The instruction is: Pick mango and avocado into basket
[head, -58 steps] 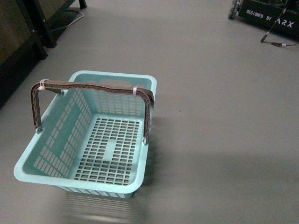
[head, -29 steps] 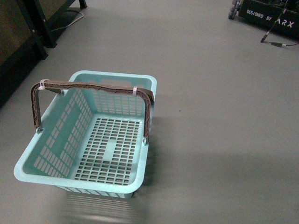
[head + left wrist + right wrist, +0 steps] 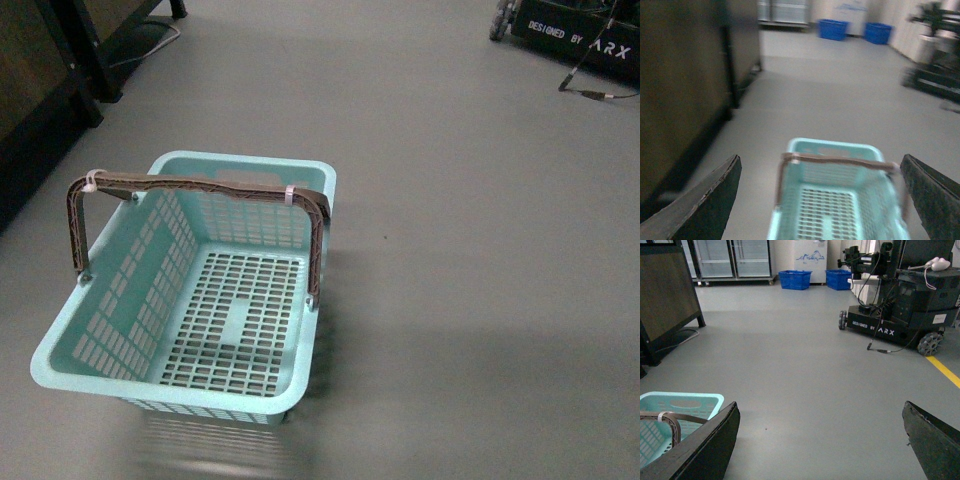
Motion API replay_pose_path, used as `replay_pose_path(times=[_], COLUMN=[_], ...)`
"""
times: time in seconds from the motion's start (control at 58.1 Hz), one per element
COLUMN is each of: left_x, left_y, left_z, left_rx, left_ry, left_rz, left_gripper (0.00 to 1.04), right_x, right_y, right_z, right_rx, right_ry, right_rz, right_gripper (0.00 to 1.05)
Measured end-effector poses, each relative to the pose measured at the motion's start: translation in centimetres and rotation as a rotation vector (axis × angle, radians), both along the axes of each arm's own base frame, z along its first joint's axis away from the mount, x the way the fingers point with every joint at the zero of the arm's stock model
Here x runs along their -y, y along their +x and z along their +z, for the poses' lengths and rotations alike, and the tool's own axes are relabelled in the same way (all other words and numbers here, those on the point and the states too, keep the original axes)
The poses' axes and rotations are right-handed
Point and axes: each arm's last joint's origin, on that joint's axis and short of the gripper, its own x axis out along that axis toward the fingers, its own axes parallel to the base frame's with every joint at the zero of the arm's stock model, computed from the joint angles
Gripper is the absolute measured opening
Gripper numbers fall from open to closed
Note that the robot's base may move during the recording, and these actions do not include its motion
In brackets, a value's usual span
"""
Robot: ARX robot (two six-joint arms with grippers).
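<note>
The left gripper (image 3: 819, 158) is seen with its jaws spread wide and nothing between them. The right gripper (image 3: 820, 405) is likewise parted and empty. Through the gap of the left jaws the basket (image 3: 830, 144) is framed, though that view is blurred. Beside one finger of the right gripper only a corner of the basket (image 3: 685, 399) is caught.

Neither the mango nor the avocado is shown in any view, so their places cannot be told. Both are judged to be moderately heavy for their size, firm but easily bruised, and smooth enough to slip. A hold across the widest part, with modest pressure, is judged best (the avocado's tapered end would be a poor place to pinch).

In the front view the basket (image 3: 250, 160) stands upright on the grey floor (image 3: 480, 250), low and to the left, and it is empty. It is of pale mint-teal plastic with slotted walls and a slotted bottom. Its two brown handles (image 3: 200, 185) are raised together over the far half of the opening and bound with white zip ties (image 3: 289, 194). It is judged light and fairly stiff, so it could be pushed along the floor by a bump. The nearer half of the opening is left free for fruit to be lowered in.

Further off, a black wheeled base (image 3: 890, 315) is seen across the floor, well apart from the basket.
</note>
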Motion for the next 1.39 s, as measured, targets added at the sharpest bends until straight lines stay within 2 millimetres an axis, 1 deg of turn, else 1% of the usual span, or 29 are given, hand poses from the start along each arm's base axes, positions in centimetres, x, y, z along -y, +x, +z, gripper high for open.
replay_pose_path(times=[0.052, 0.138, 0.207, 0.258, 0.293, 0.31, 0.344, 0.361, 0.43, 0.482, 0.551, 0.568, 0.602, 0.62, 0.654, 0.671, 0.706, 0.723, 0.774, 0.861, 0.912, 0.929, 0.947, 0.998, 1.05, 1.17, 1.291, 1.394], left_x=[0.1, 0.1, 0.3, 0.4, 0.4, 0.4, 0.4, 0.4, 0.6, 1.0, 1.6, 1.7, 2.3, 2.4, 3.2, 3.3, 4.2, 4.4, 5.8, 7.7, 9.2, 9.5, 10.0, 10.7, 11.0, 11.4, 11.1, 10.7], left_y=[0.0, 0.3, 1.2, 2.0, 2.9, 3.1, 4.0, 4.2, 6.1, 8.2, 11.0, 11.2, 12.8, 13.0, 14.6, 14.8, 16.2, 16.6, 18.4, 20.7, 22.8, 23.2, 24.1, 25.9, 27.0, 29.5, 31.8, 33.2], left_z=[0.3, 0.0, -0.3, -0.6, -0.9, -1.0, -1.2, -1.2, -1.6, -2.1, -3.0, -3.1, -3.8, -3.9, -4.8, -5.0, -6.0, -6.3, -8.0, -10.1, -12.1, -12.4, -13.2, -14.4, -15.1, -15.8, -16.2, -16.2], left_rx=[0.037, 0.017, -0.007, -0.051, -0.082, -0.082, -0.099, -0.103, -0.120, -0.139, -0.176, -0.180, -0.205, -0.206, -0.245, -0.249, -0.296, -0.306, -0.372, -0.444, -0.501, -0.509, -0.522, -0.531, -0.534, -0.522, -0.506, -0.490], left_ry=[-0.071, -0.145, -0.199, -0.274, -0.343, -0.362, -0.446, -0.464, -0.590, -0.711, -0.818, -0.817, -0.868, -0.879, -0.915, -0.919, -0.946, -0.955, -0.980, -0.998, -1.001, -1.002, -1.008, -1.023, -1.031, -1.052, -1.069, -1.085], left_rz=[0.133, 0.256, 0.240, 0.225, 0.229, 0.229, 0.228, 0.231, 0.240, 0.224, 0.226, 0.226, 0.212, 0.210, 0.199, 0.198, 0.181, 0.180, 0.166, 0.148, 0.139, 0.139, 0.139, 0.132, 0.132, 0.131, 0.136, 0.127], left_gripper=[0.97, 0.97, 0.97, 0.97, 0.97, 0.97, 0.97, 0.97, 0.97, 0.97, 0.97, 0.97, 0.97, 0.97, 0.97, 0.97, 0.97, 0.97, 0.97, 0.97, 0.97, 0.97, 0.97, 0.97, 0.97, 0.97, 0.97, 0.97], right_x=[0.0, 0.0, 0.0, 0.0, 0.0, 0.0, 0.0, 0.0, 0.0, 0.0, 0.0, 0.0, 0.0, 0.0, 0.0, 0.0, 0.0, 0.0, 0.0, 0.0, 0.0, 0.0, 0.0, 0.0, 0.0, 0.0, 0.0, 0.0], right_y=[0.0, 0.0, 0.0, 0.0, 0.0, 0.0, 0.0, 0.0, 0.0, 0.0, 0.0, 0.0, 0.0, 0.0, 0.0, 0.0, 0.0, 0.0, 0.0, 0.0, 0.0, 0.0, 0.0, 0.0, 0.0, 0.0, 0.0, 0.0], right_z=[0.0, 0.0, 0.0, 0.0, 0.0, 0.0, 0.0, 0.0, 0.0, 0.0, 0.0, 0.0, 0.0, 0.0, 0.0, 0.0, 0.0, 0.0, 0.0, 0.0, 0.0, 0.0, 0.0, 0.0, 0.0, 0.0, 0.0, 0.0], right_rx=[0.000, 0.000, 0.000, 0.000, 0.000, 0.000, 0.000, 0.000, 0.000, 0.000, 0.000, 0.000, 0.000, 0.000, 0.000, 0.000, 0.000, 0.000, 0.000, 0.000, 0.000, 0.000, 0.000, 0.000, 0.000, 0.000, 0.000, 0.000], right_ry=[0.000, 0.000, 0.000, 0.000, 0.000, 0.000, 0.000, 0.000, 0.000, 0.000, 0.000, 0.000, 0.000, 0.000, 0.000, 0.000, 0.000, 0.000, 0.000, 0.000, 0.000, 0.000, 0.000, 0.000, 0.000, 0.000, 0.000, 0.000], right_rz=[0.000, 0.000, 0.000, 0.000, 0.000, 0.000, 0.000, 0.000, 0.000, 0.000, 0.000, 0.000, 0.000, 0.000, 0.000, 0.000, 0.000, 0.000, 0.000, 0.000, 0.000, 0.000, 0.000, 0.000, 0.000, 0.000, 0.000, 0.000], right_gripper=[0.97, 0.97, 0.97, 0.97, 0.97, 0.97, 0.97, 0.97, 0.97, 0.97, 0.97, 0.97, 0.97, 0.97, 0.97, 0.97, 0.97, 0.97, 0.97, 0.97, 0.97, 0.97, 0.97, 0.97, 0.97, 0.97, 0.97, 0.97])
